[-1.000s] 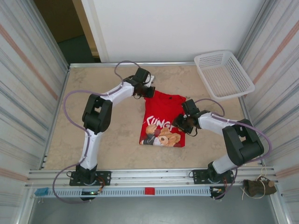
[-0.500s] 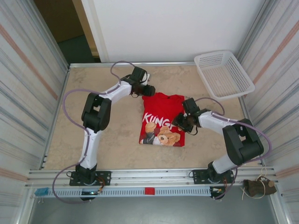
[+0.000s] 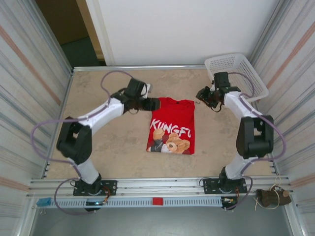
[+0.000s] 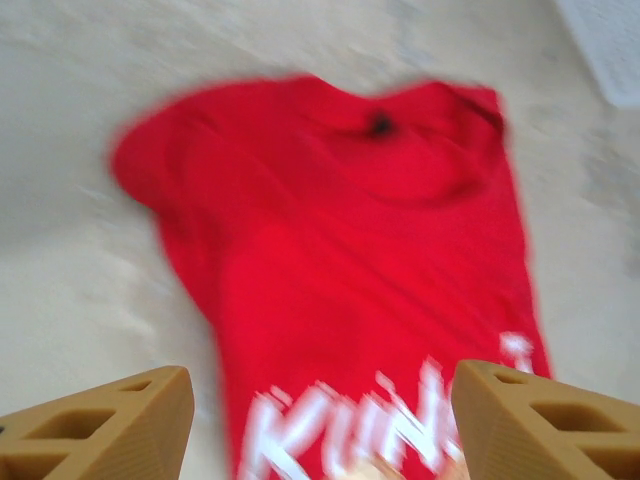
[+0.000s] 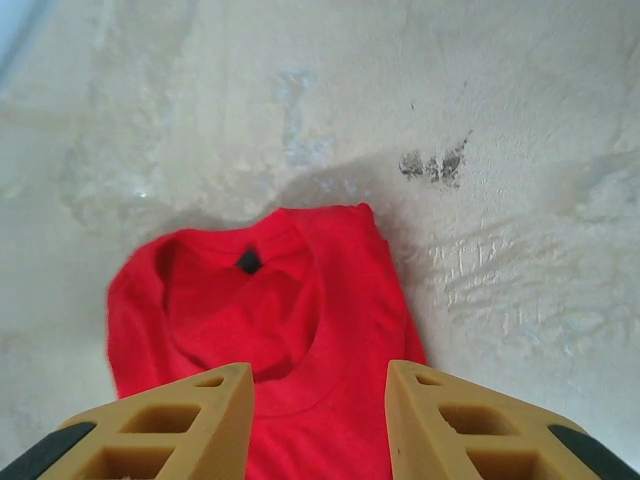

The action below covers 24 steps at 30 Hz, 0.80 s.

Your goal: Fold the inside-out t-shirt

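Note:
The t-shirt lies flat mid-table as a narrow red rectangle, collar toward the back, with white lettering and a bear print facing up. My left gripper hovers at the shirt's back left corner. In the left wrist view the left gripper stands part open over the blurred shirt, holding nothing. My right gripper is off the shirt's back right corner, apart from the cloth. In the right wrist view the right gripper is open above the collar, with nothing between its fingers.
A white plastic basket stands at the back right corner, just behind the right arm's wrist. Striped curtains close in the table on the left and right. Bare table lies left of the shirt and in front of it.
The left gripper opened, let go of the shirt's back left corner and drew back leftward. The right arm swung from the shirt's right edge toward the basket. The shirt settled flat.

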Motion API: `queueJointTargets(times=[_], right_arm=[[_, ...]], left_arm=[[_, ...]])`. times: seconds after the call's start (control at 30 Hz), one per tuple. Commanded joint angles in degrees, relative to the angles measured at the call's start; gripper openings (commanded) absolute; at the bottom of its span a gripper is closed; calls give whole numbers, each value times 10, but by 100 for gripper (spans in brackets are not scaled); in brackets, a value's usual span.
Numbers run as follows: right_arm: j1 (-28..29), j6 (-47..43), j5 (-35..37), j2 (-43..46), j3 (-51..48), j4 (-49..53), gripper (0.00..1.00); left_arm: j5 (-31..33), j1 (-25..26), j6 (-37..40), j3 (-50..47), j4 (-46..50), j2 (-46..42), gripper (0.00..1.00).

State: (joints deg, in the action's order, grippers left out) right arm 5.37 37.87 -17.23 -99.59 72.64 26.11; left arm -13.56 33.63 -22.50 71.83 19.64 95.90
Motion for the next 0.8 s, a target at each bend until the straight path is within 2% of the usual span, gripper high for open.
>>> queueJointTargets(times=[0.0, 0.1, 0.2, 0.63, 0.7, 0.77], right_arm=[[11, -24, -26, -46, 15, 33, 37], [21, -18, -27, -65, 16, 25, 36], [31, -15, -23, -72, 12, 24, 36], [54, 10, -30, -66, -49, -15, 45], [55, 11, -34, -72, -47, -18, 38], [54, 8, -36, -77, -40, -18, 24]], left_arm=[[-7, 59, -60, -82, -31, -28, 69], [22, 118, -80, -123, -55, -37, 69], [43, 148, -82, -131, -55, -28, 69], [42, 161, -80, -161, -78, 13, 68], [41, 162, -79, -169, -81, 20, 68], [35, 162, -80, -177, -84, 28, 67]])
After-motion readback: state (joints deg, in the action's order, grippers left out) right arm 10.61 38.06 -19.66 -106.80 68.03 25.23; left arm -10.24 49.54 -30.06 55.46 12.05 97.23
